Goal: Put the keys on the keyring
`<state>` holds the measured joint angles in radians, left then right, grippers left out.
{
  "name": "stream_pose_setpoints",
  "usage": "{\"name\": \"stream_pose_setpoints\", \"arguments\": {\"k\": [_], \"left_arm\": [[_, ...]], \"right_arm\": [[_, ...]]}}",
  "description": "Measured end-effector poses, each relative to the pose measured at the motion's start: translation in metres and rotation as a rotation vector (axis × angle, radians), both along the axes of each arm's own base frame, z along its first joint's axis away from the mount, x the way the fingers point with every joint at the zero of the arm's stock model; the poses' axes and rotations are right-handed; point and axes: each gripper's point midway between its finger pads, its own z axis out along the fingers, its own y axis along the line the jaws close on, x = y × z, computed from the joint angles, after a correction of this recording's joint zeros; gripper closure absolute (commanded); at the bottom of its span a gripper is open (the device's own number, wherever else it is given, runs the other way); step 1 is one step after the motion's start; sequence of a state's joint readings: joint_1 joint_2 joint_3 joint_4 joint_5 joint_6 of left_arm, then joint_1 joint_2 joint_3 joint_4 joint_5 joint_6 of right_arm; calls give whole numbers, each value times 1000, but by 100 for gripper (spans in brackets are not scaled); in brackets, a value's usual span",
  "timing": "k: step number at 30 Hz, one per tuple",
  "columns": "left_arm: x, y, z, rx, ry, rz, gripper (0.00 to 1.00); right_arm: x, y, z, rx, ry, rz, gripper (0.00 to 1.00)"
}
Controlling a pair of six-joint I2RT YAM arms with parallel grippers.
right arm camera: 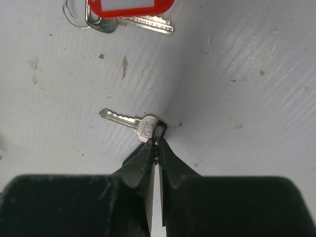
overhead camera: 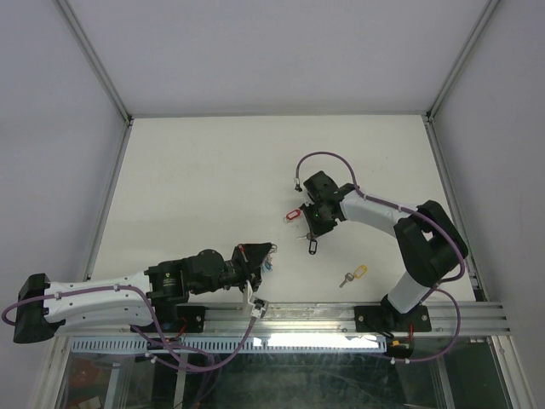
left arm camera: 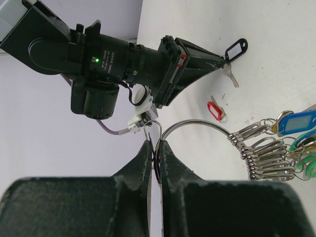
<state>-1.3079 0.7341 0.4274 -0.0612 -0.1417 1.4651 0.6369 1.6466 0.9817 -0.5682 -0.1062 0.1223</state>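
Note:
My left gripper (left arm camera: 155, 143) is shut on the keyring (left arm camera: 197, 122), a thin wire loop held up off the table. Several small rings with blue and green tagged keys (left arm camera: 291, 143) hang on the loop's right side. In the top view this gripper (overhead camera: 266, 256) is near the front rail. My right gripper (right arm camera: 157, 143) is starting to open just over the small ring of a silver key (right arm camera: 133, 123) at the table surface. That key's black tag (left arm camera: 236, 49) shows in the left wrist view. In the top view the right gripper (overhead camera: 317, 223) is mid-table, with the black-tagged key (overhead camera: 312, 245) just below it.
A red-tagged key (right arm camera: 131, 6) lies just beyond the right gripper, and shows as a red-tagged key (overhead camera: 292, 215) in the top view. A yellow-tagged key (overhead camera: 353, 275) lies nearer the right arm's base. Metal frame posts border the white table (overhead camera: 213, 170).

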Motion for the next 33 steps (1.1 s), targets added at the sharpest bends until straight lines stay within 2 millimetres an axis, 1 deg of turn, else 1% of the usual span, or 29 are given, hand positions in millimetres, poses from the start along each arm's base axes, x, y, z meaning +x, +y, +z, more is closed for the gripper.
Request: {"name": "stream_pose_setpoints", "arguments": {"k": [5,11,15,19,29,31,33], "left_arm": [[0,0,0,1,0,0,100],[0,0,0,1,0,1,100],[0,0,0,1,0,1,100],[0,0,-1,3,1,1,100],[0,0,-1,5,1,1,100],[0,0,-1,5,1,1,100],[0,0,-1,5,1,1,100]], "right_arm": [[4,-1,-1,-6,-14,-12,84],[6,0,-1,-1,-18,-16,82],[6,0,-1,1,-17,-16,80],[5,0,-1,0,-15,-16,79],[0,-4,-2,-14,4,-15,84],[0,-4,-1,-14,5,-15,87],[0,-4,0,-13,4,-15,92]]}}
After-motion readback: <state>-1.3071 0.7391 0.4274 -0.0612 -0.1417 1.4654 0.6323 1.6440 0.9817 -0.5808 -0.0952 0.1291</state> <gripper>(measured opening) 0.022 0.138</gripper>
